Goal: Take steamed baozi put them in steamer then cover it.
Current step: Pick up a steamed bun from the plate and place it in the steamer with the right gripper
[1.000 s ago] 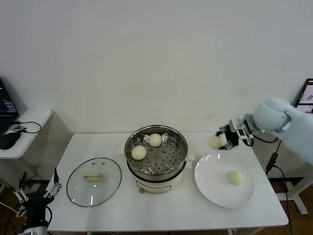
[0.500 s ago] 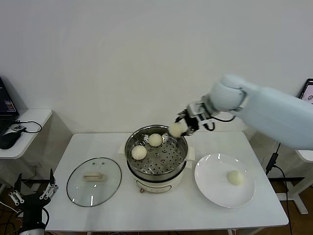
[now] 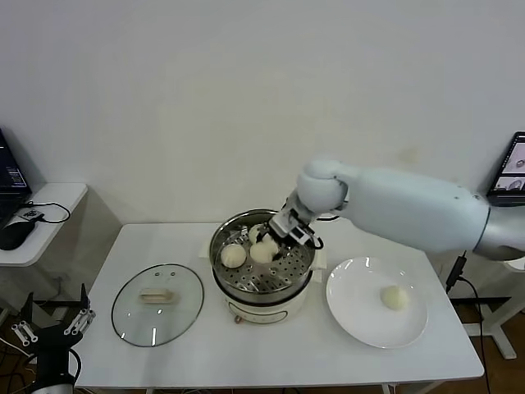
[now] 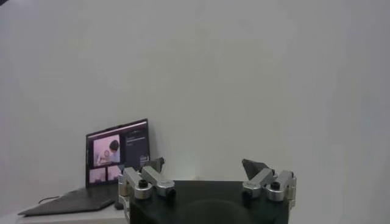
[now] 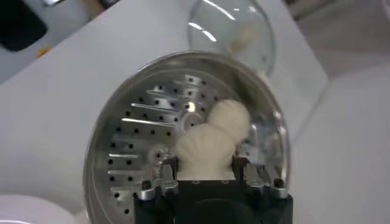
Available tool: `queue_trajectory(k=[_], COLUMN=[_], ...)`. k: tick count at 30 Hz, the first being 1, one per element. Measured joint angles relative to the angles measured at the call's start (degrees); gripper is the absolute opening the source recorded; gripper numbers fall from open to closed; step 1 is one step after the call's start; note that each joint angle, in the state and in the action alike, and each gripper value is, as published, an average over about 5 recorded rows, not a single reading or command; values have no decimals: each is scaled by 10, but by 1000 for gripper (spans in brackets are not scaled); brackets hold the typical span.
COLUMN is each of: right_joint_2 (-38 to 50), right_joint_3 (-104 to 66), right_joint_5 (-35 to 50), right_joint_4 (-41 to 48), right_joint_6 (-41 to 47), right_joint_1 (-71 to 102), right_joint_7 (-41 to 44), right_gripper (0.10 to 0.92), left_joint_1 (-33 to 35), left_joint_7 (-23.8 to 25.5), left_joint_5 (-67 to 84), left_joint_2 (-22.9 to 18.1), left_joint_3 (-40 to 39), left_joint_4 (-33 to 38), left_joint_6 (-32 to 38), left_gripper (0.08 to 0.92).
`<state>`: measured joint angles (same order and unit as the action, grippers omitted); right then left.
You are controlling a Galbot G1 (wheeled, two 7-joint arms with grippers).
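The right gripper hangs over the open steamer, its fingers pinching a bun from both sides. The bun sits between the fingertips, low over the perforated tray; whether it rests on the tray I cannot tell. Held this way, from the sides, the bun can be set down flat by simply parting the fingers.

Just beyond the fingertips in the wrist view lies a second bun, close against the held one or touching it, and in the head view another bun lies on the tray just beside the fingers. Their closeness suggests the buns are being packed together to leave room for the last one.

That last bun waits on the white plate, well apart from the fingers. The glass lid lies flat on the table, to the left of the steamer, ready for covering

The left gripper is parked beside the table, fingers spread wide
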<state>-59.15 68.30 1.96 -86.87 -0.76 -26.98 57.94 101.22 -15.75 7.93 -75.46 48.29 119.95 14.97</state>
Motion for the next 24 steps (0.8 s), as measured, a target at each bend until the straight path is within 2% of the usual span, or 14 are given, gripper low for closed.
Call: queue_trajectory(k=[14, 20, 24], right_joint_2=[-17, -22, -20], right_joint_3=[23, 29, 30], right_joint_5=[-53, -57, -58], right_joint_4=[1, 1, 1], right_joint_6=[-76, -87, -90], right_joint_1=[15, 16, 16], right_joint_7=[-3, -3, -6], right_gripper=[573, 639, 738], left_joint_1=[1, 1, 0], left_joint_7=[-1, -2, -2], left_joint_5=[0, 0, 0], left_joint_2=[-1, -1, -1], left_joint_3=[0, 0, 0], left_joint_4=[-3, -4, -5], left_joint_6=[3, 4, 4], left_gripper=[823, 823, 823])
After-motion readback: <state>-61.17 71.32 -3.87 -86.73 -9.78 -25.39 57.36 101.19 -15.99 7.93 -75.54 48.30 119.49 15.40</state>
